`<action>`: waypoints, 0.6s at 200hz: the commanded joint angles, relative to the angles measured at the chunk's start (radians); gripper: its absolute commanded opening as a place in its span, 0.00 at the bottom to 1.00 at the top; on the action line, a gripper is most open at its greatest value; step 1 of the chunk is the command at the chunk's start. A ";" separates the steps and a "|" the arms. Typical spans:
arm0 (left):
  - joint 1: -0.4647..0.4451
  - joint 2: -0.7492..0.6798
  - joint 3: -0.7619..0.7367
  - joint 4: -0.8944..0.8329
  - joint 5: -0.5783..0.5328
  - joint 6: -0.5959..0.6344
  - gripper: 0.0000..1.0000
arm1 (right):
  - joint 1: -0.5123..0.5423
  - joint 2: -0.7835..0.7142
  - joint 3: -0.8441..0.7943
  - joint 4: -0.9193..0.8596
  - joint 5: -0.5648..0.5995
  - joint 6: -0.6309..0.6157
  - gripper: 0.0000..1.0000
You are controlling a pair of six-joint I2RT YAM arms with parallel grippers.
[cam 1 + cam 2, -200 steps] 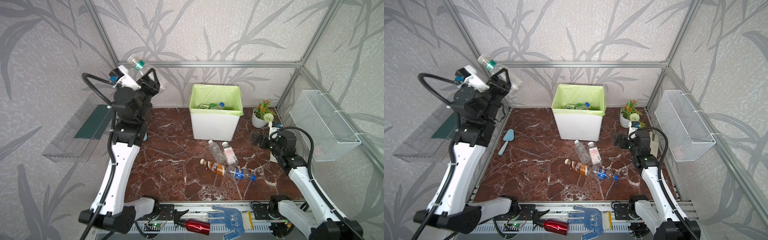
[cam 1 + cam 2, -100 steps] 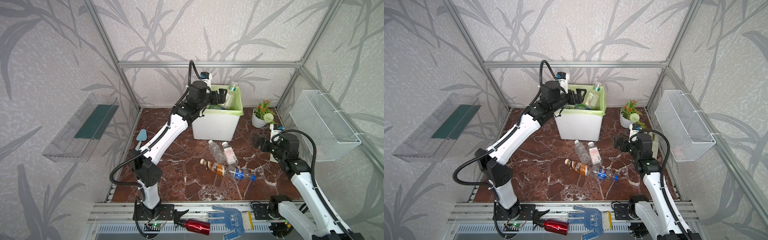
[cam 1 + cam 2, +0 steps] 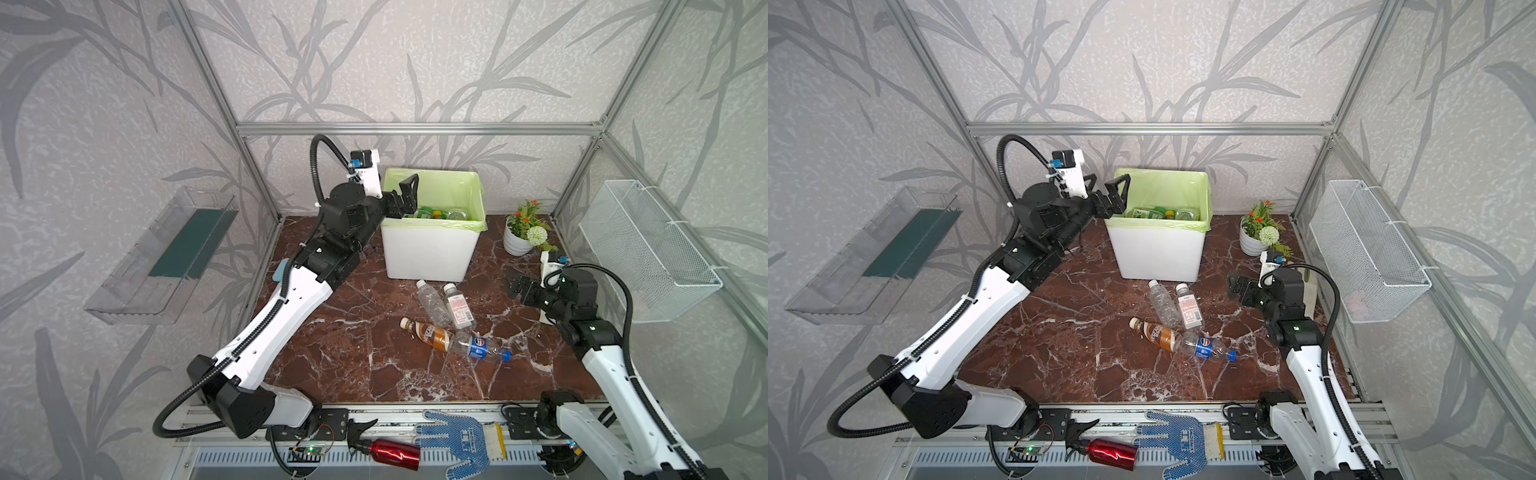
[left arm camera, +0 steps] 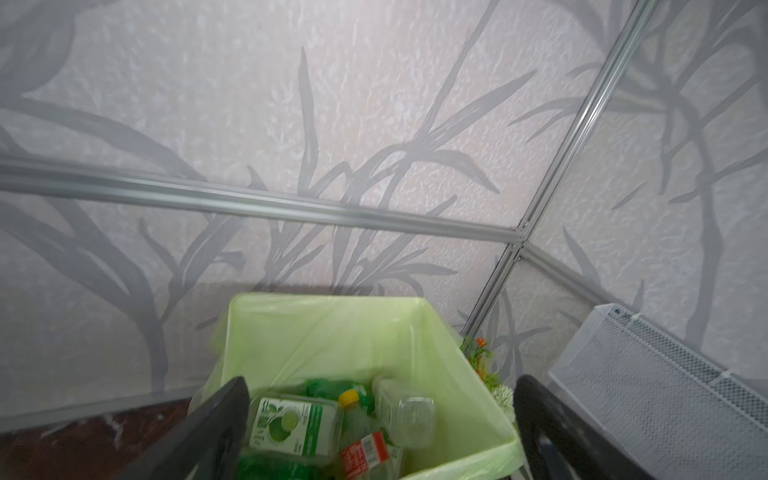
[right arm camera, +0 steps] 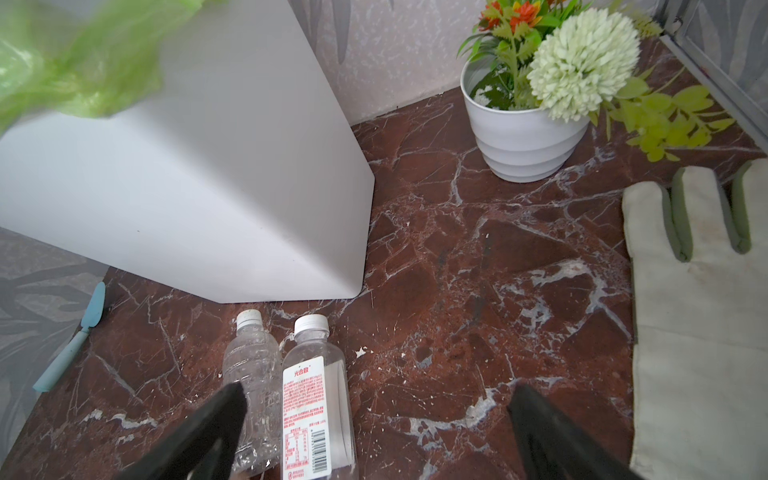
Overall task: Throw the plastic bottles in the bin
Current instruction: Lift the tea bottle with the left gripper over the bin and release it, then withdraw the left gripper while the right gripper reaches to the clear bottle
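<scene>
The bin point(image 3: 428, 253) point(image 3: 1158, 253), a white tub with a light-green liner point(image 4: 332, 316), stands at the back with several plastic bottles point(image 4: 291, 424) inside. My left gripper point(image 3: 398, 195) point(image 3: 1106, 185) point(image 4: 382, 390) hovers open and empty over the bin's left rim. On the floor in front of the bin lie a clear bottle point(image 3: 432, 301) point(image 5: 249, 365), a red-print labelled bottle point(image 3: 457, 307) point(image 5: 316, 399), a brown bottle point(image 3: 428, 332) and a blue-labelled bottle point(image 3: 478, 347). My right gripper point(image 3: 519, 286) point(image 3: 1239, 289) point(image 5: 378, 392) is open low at the right, facing the two clear bottles.
A white flower pot point(image 3: 519, 241) stands right of the bin. A wire basket point(image 3: 648, 249) hangs on the right wall, a clear tray point(image 3: 166, 257) on the left. A pale glove point(image 5: 698, 311), blue trowel point(image 5: 70, 345), red spray bottle point(image 3: 390, 453) and blue glove point(image 3: 457, 440) lie about.
My left arm swung from the far left, holding a bottle high, over to the bin and opened. The bottle dropped in and the gripper drew back to the left rim. The right arm barely moved.
</scene>
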 commanded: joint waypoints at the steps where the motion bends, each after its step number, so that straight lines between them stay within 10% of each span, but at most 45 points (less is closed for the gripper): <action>1: 0.025 -0.081 -0.091 -0.027 -0.061 0.022 0.99 | 0.002 -0.010 -0.012 -0.046 -0.028 0.057 0.97; 58: 0.142 -0.269 -0.419 -0.083 -0.090 -0.124 0.99 | 0.235 0.026 -0.025 -0.092 0.092 0.023 0.94; 120: 0.325 -0.444 -0.636 -0.185 -0.056 -0.204 0.99 | 0.412 0.202 0.159 -0.394 0.127 -0.407 0.97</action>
